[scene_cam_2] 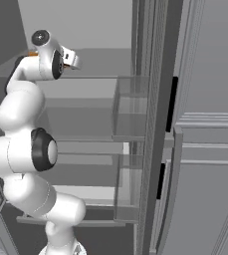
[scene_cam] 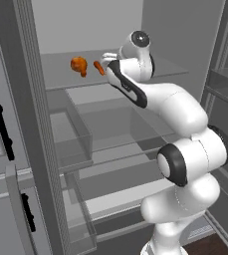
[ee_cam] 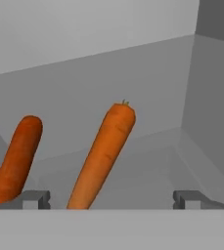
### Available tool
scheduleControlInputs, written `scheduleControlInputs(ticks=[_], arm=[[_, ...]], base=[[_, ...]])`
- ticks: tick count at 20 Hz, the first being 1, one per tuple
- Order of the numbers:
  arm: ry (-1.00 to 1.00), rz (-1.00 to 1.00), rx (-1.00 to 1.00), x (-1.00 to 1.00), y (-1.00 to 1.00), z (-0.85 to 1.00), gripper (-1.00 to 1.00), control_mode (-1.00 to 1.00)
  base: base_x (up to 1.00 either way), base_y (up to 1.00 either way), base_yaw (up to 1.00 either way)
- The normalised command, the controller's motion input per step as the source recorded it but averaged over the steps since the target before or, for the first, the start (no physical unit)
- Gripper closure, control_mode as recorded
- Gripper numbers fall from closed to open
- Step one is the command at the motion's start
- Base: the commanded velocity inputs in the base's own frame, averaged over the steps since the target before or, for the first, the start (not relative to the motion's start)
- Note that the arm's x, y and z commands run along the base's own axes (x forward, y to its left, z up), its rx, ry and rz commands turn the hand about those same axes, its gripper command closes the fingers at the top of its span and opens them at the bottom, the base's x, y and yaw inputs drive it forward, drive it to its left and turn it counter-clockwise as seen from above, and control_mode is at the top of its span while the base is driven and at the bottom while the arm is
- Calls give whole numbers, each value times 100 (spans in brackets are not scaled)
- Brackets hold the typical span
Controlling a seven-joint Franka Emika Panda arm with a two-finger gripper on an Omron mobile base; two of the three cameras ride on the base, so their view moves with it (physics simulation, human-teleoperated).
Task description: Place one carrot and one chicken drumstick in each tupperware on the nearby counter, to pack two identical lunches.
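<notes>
Arm is reaching into an open fridge, up at the top shelf (scene_cam: 60,69). End effector (ee_cam: 111,197) is spread wide, nothing between the fingers; in the hand view the two dark fingertips (ee_cam: 35,199) sit far apart at the bottom edge. One carrot (ee_cam: 103,154) lies on the shelf floor between them, closer to the left-side tip in that view, running away from the camera with its stem end at the far end, tilted slightly to the right. No contact with it that I can make out. A second carrot (ee_cam: 16,161) lies beside it further left in the hand view, roughly parallel, its near end around the left fingertip; can't tell if it touches. In the left base view the hand is at the front of the top shelf, with an orange-brown chicken drumstick (scene_cam: 78,65) lying on the shelf just to the left of it and a sliver of carrot (scene_cam: 99,67) showing right at the hand. Drumstick and that carrot are near each other but apart. Below the top shelf are more glass shelves and clear door bins (scene_cam: 70,139). In the right base view the wrist sits at top-shelf height, and the fridge door (scene_cam_2: 205,149) stands open on the right.
</notes>
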Motion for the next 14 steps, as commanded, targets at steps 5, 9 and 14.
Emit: scheduleControlInputs(ticks=[5, 9, 14], arm=[[0, 0, -1, 41, 4, 0, -100, -100], [2, 0, 0, 40, -1, 0, -100, -100], [1, 0, 0, 57, 0, 0, -100, -100]], base=[[0, 0, 0], [0, 0, 0], [0, 0, 0]])
